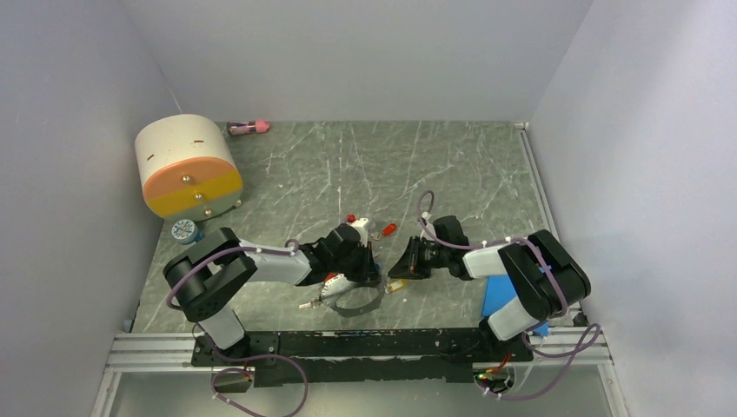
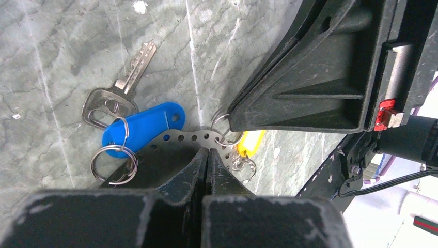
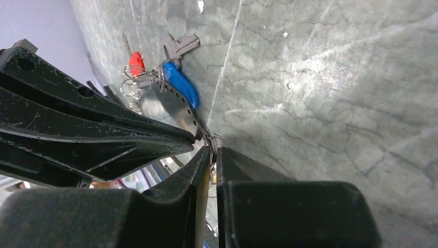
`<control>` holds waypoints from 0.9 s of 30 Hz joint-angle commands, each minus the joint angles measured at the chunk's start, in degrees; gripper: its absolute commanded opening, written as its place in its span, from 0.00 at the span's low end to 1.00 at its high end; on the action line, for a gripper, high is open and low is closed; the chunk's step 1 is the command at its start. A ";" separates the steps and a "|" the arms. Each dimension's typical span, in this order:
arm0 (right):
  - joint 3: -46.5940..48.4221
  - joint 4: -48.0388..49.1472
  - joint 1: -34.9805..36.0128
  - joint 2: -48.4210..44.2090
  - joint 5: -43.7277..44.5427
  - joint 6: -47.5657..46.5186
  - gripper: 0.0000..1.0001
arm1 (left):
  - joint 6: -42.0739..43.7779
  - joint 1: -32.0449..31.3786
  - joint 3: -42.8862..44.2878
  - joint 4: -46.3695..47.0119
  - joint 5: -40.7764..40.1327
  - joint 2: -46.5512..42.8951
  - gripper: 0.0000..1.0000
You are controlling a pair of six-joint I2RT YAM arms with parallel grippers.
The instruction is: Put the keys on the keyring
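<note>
Left gripper (image 2: 206, 153) clamped on keyring (image 2: 181, 138) plate, right gripper (image 3: 213, 155) pinching small split ring (image 2: 219, 124) beside it, blue tag (image 2: 142, 124) and silver key (image 2: 126, 82) beyond the left tips

You have a cream-and-orange drum (image 1: 187, 167) | pink tube (image 1: 248, 128) just behind it | round cap (image 1: 184, 230) just before it | blue sheet (image 1: 502, 293) far right of it

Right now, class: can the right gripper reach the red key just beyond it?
Probably yes: the red key lies on bare table beyond the right gripper, nothing between, though its jaws must first release the small ring.
</note>
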 commanded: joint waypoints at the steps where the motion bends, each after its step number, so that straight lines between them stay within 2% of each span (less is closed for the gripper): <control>1: 0.87 5.57 0.57 1.97 -2.58 2.24 0.13 | 0.65 -0.07 1.27 0.35 -0.32 0.96 0.03; 6: 1.47 4.50 0.72 1.15 -2.51 1.10 0.00 | 0.82 0.04 1.65 0.10 -0.36 1.28 0.03; 13: 2.68 2.93 0.65 -1.91 -3.88 -5.31 0.00 | 2.00 0.06 0.42 -0.50 -1.51 -3.37 0.03; 27: 3.44 2.23 1.26 -22.04 -4.38 -17.56 0.00 | 14.50 0.04 -7.60 -1.50 -4.02 -33.59 0.09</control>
